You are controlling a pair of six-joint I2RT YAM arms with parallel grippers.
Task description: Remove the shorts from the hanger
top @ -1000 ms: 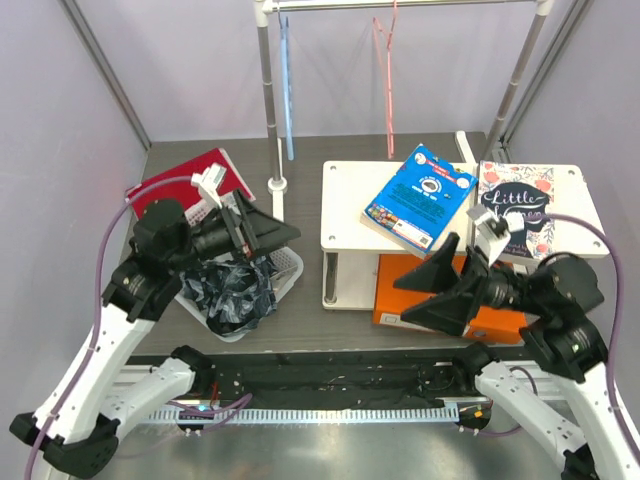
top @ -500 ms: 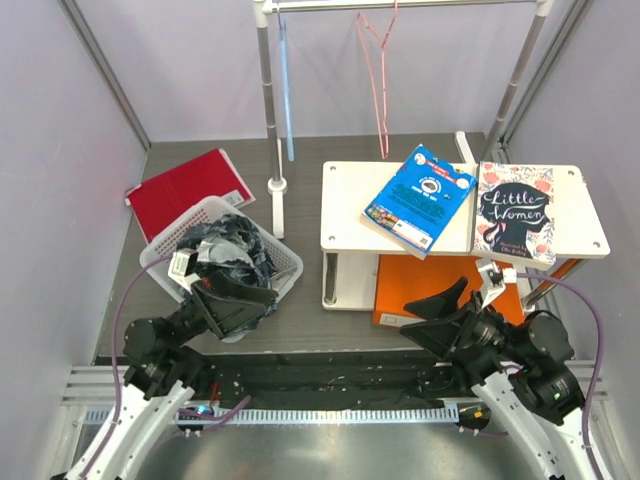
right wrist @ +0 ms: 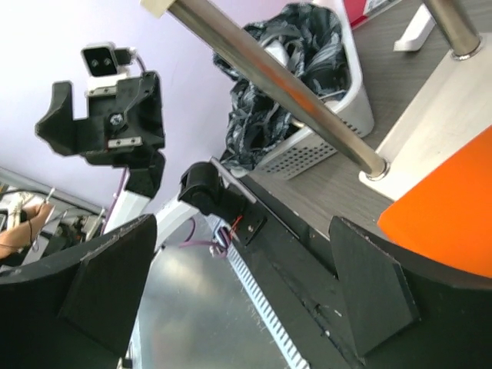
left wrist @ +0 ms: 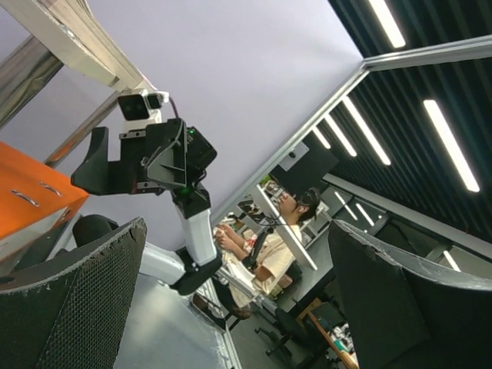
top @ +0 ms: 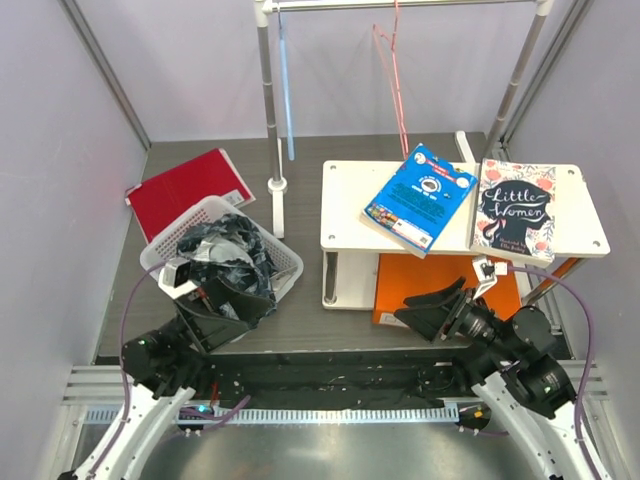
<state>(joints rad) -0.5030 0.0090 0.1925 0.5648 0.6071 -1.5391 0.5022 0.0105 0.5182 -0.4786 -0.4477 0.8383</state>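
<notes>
From above, you see the black, grey-marbled shorts (top: pixel 222 262) heaped in the white perforated plastic basket (top: pixel 288 272), apart from the thin pink-red wire hanger (top: pixel 395 85) on the metal rail (top: pixel 470 4). The left wrist view shows your left gripper (left wrist: pixel 238 300) spread wide, holding nothing. The right wrist view shows the right gripper (right wrist: pixel 231 292) likewise wide and empty.

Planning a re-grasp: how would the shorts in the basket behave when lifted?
Probably floppy: the shorts lie crumpled in the white basket. Likely light, since the fabric folds thinly. A hanging part could drag over the rim.
</notes>
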